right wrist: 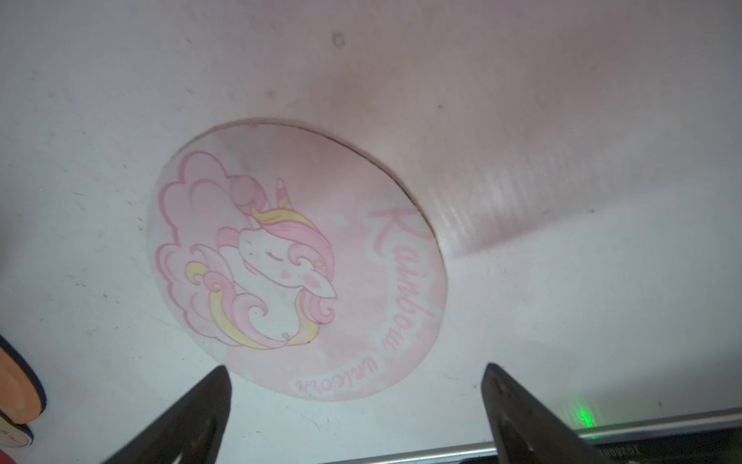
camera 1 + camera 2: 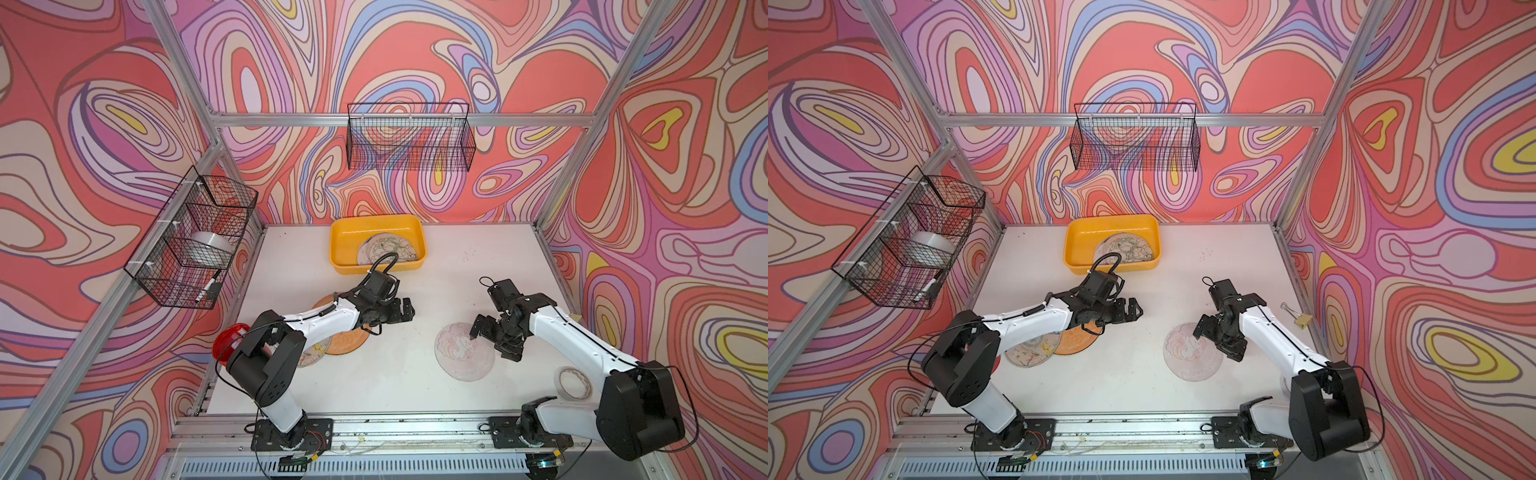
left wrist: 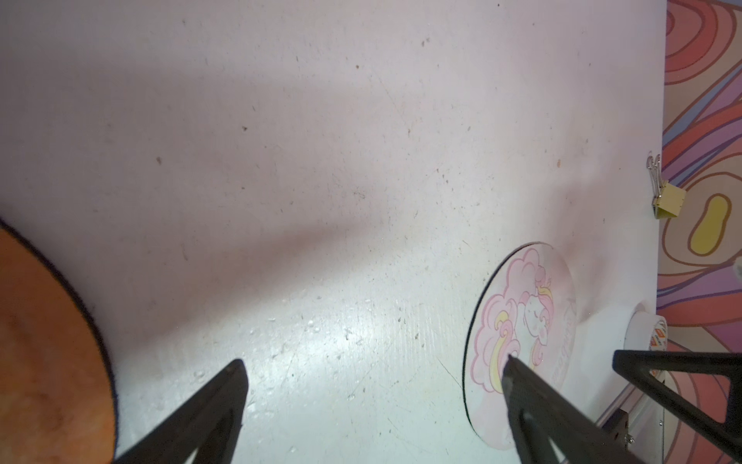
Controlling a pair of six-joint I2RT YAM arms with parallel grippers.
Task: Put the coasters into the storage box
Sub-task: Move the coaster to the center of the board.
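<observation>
My right gripper (image 2: 492,338) has its jaws spread wide with nothing between them. It hovers over the right edge of the pale pink round coaster printed with a unicorn (image 1: 297,261). In the right wrist view the two fingers straddle that edge, but I cannot tell whether they touch it. The pink disc lies flat on the white tabletop (image 2: 415,386), alone and well apart from everything else.

My left gripper (image 2: 405,311) is also fully open and empty. It points across the middle of the table, partway between the box and the loose discs. Under that forearm sit the plain textured orange round coaster (image 2: 349,338) and a cream round coaster with a coloured line drawing (image 2: 313,353). The two overlap at their edges, and the arm hides part of both, so there may be more beneath it than I can see.

At the far edge stands the shallow yellow-orange plastic storage box (image 2: 376,218), with a few pale printed coasters (image 2: 386,249) already lying overlapped in its right half. I make out at least two.

I judge the job partly done: some discs are stowed and at least three are left on the table. The pink one looks next in line, then the pair by the left arm
</observation>
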